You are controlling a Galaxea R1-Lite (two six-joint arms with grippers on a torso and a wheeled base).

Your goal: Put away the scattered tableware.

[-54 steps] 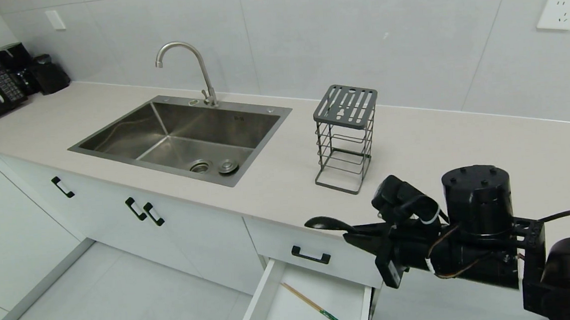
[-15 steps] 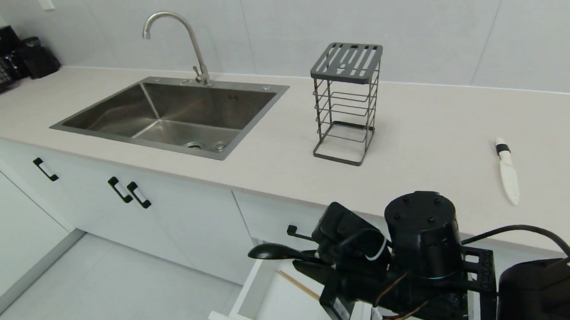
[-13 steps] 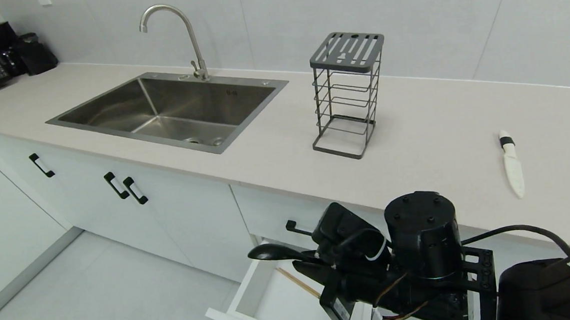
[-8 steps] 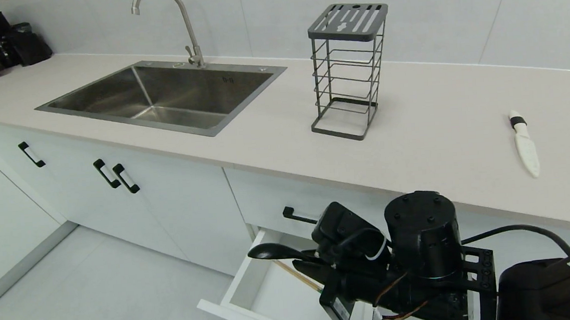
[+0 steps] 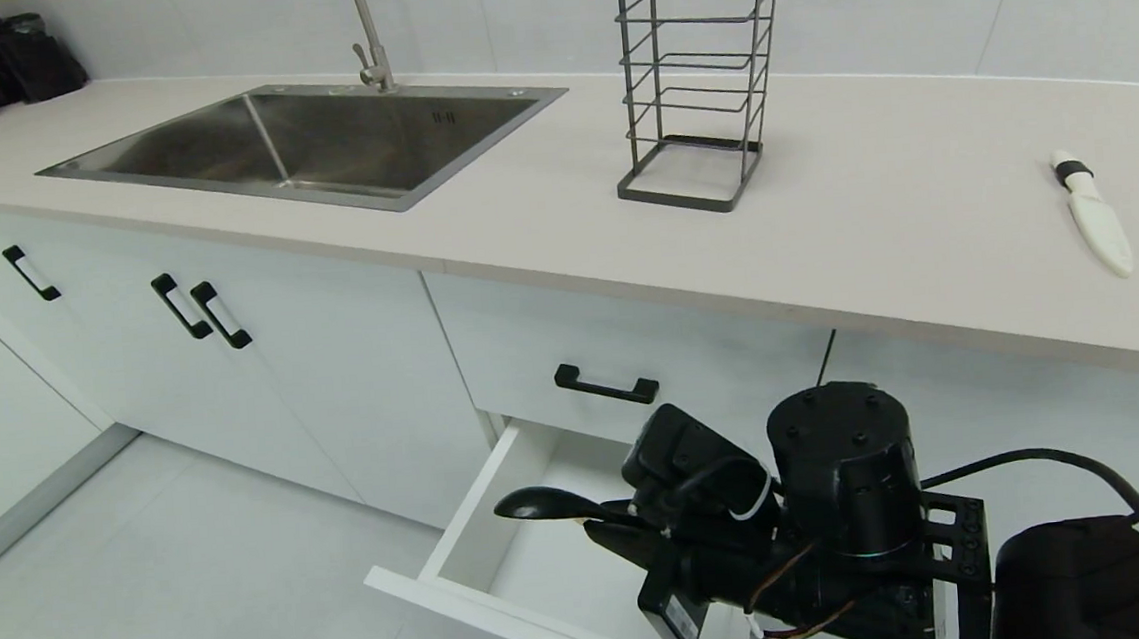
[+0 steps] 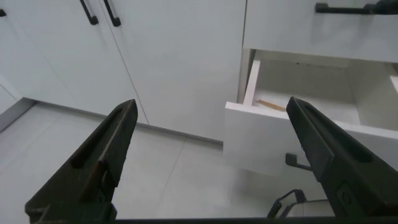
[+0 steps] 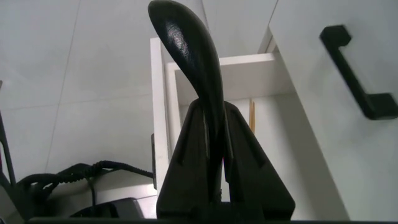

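1. R gripper (image 5: 616, 529): fingers clamped tight on black spoon (image 5: 542, 504) by its handle; bowl pokes out over left side of open drawer (image 5: 468, 592).
2. L gripper (image 6: 210, 106): fingers spread wide, nothing held.
3. In drawer: chopstick (image 6: 272, 106). White knife (image 5: 1092, 218) on counter (image 5: 871, 188), near right edge.

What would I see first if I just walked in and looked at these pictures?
Most likely the black spoon, pinched in the robot's right claw and held out over the open white drawer below the counter. Next you'd spot the white knife lying alone on the counter far to the right, and the tall wire rack standing between it and the sink.
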